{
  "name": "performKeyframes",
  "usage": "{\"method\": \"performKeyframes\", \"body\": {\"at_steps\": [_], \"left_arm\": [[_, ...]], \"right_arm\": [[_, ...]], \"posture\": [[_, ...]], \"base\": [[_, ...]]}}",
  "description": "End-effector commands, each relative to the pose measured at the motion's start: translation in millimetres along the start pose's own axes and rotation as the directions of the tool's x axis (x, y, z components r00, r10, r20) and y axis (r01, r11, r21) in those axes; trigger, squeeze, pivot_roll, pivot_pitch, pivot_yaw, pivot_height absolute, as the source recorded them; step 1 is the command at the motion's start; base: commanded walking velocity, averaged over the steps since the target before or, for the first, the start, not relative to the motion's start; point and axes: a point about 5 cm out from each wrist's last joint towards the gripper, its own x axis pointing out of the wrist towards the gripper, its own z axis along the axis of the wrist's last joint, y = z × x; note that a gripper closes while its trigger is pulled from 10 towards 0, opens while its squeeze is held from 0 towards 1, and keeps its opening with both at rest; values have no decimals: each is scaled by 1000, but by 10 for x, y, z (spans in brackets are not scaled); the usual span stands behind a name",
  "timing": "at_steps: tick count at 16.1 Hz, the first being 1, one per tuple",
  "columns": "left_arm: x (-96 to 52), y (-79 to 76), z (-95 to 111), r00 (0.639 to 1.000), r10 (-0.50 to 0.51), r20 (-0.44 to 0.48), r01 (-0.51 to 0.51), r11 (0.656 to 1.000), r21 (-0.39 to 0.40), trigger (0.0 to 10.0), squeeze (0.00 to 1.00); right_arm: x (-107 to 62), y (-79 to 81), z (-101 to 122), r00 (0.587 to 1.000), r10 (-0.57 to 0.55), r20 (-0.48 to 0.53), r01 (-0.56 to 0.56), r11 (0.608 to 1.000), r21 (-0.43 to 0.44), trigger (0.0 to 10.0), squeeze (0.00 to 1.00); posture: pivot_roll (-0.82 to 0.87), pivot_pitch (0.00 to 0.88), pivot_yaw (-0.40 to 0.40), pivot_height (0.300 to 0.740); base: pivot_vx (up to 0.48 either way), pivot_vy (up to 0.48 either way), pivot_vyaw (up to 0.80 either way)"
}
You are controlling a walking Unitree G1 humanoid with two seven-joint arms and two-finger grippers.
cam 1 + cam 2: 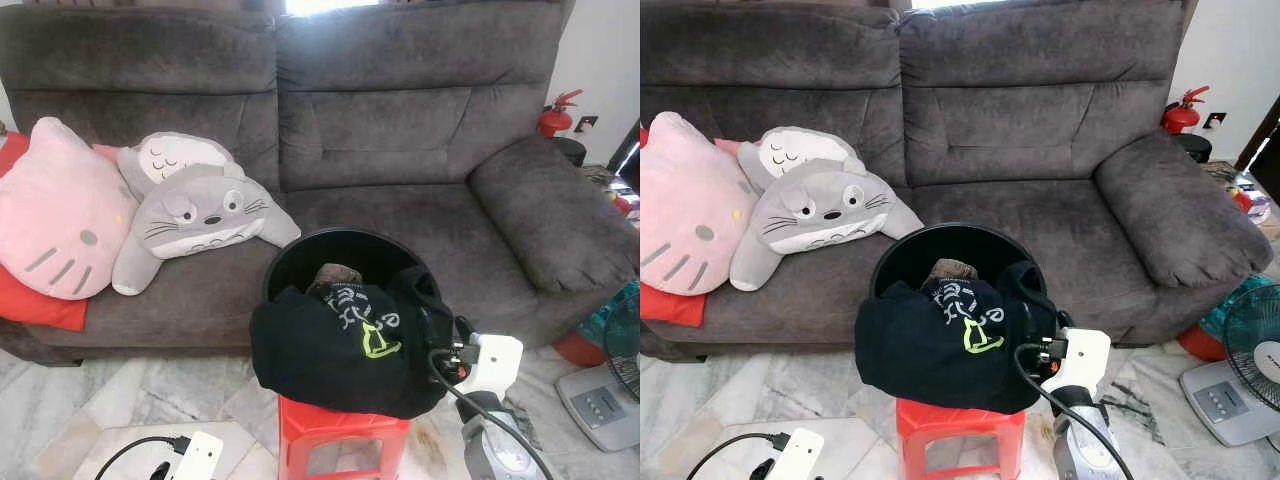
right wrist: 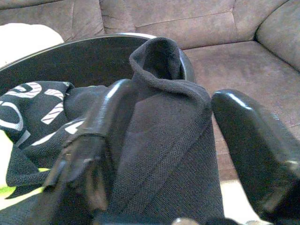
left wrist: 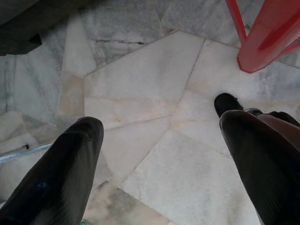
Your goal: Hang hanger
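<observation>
A black garment (image 1: 340, 350) with white and green print hangs over the front rim of a round black basket (image 1: 300, 255), which stands on a red stool (image 1: 340, 430). My right gripper (image 2: 171, 96) is at the basket's right side. It is open, and a fold of the black garment (image 2: 164, 140) rises between its fingers (image 2: 248, 136), leaning against one of them. Its white wrist (image 1: 492, 362) sits just right of the cloth. My left gripper (image 3: 161, 124) hangs low at the left, open over the marble floor. I see no hanger.
A grey sofa (image 1: 400, 130) stands right behind the basket, with a pink cat cushion (image 1: 55, 215) and grey plush toys (image 1: 195, 215) on its left seat. A fan (image 1: 622, 355) and a red fire extinguisher (image 1: 555, 115) are at the right. A stool leg (image 3: 267, 37) is near my left gripper.
</observation>
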Motion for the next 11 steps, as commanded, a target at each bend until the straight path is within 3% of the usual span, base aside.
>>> {"method": "performKeyframes", "body": {"at_steps": [1, 3, 5, 6, 11], "left_arm": [[-13, -8, -64, 1000, 3, -23, -4, 1000, -10, 10000, 0], [-14, -10, -66, 1000, 3, -23, -4, 1000, -10, 10000, 0], [-15, -14, -67, 1000, 3, -24, -3, 1000, -9, 10000, 0], [-15, -15, -66, 1000, 2, -24, -2, 1000, -9, 10000, 0], [-15, -18, -64, 1000, 5, -23, -5, 1000, -11, 10000, 0]], "right_arm": [[-21, -1, 3, 1000, -6, 13, 6, 1000, 7, 10000, 1000], [-33, -2, 12, 999, -21, 27, 21, 1000, 9, 10000, 1000], [-66, -18, -55, 999, -39, -22, 39, 999, 1, 10000, 969], [-69, -21, -70, 998, -48, -28, 49, 999, 22, 10000, 0], [-21, -31, -119, 998, -37, -49, 40, 997, 67, 10000, 0]], "posture": [[-152, 0, 0, 740], [-152, 0, -1, 740], [-154, 0, -1, 740], [-153, 0, -1, 740], [-152, 0, -4, 740]], "base": [[0, 0, 0], [0, 0, 0], [0, 0, 0], [0, 0, 0], [0, 0, 0]]}}
